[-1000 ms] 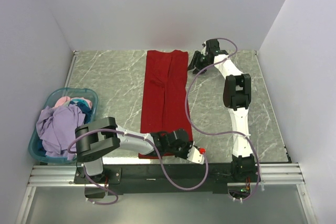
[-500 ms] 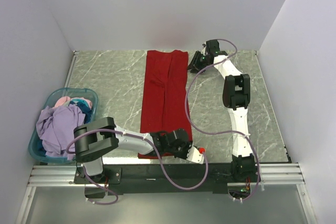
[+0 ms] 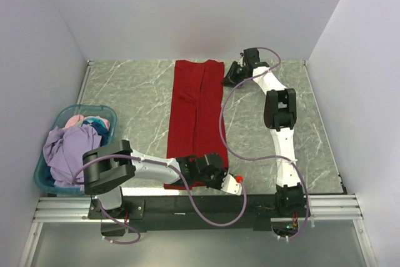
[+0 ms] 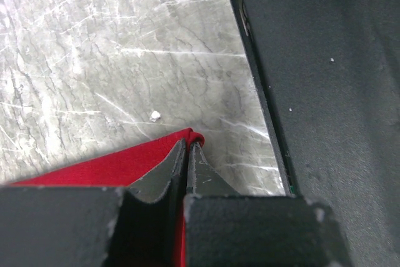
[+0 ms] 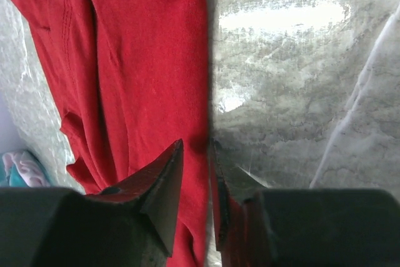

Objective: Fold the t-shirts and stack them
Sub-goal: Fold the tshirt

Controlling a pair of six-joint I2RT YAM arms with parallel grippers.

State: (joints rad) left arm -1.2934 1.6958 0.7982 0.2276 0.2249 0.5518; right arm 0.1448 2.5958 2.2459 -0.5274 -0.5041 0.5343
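Observation:
A red t-shirt [image 3: 197, 104], folded into a long strip, lies down the middle of the marble table from its far edge to its near edge. My left gripper [image 3: 219, 173] is at the strip's near right corner, low on the table. In the left wrist view the gripper [image 4: 188, 143] is shut on that corner of the shirt [image 4: 125, 161]. My right gripper [image 3: 230, 76] is at the strip's far right edge. In the right wrist view the gripper [image 5: 195, 145] is open, its jaws straddling the edge of the shirt [image 5: 144, 48].
A teal basket [image 3: 44, 176] at the left edge holds a pile of clothes with a lavender garment [image 3: 69, 151] on top. The table's black front edge [image 4: 275, 123] runs close to the near side of the left gripper. White walls enclose the table on three sides.
The right gripper has shifted slightly towards the shirt's far right edge. The left arm has shifted a little, still at the near corner.

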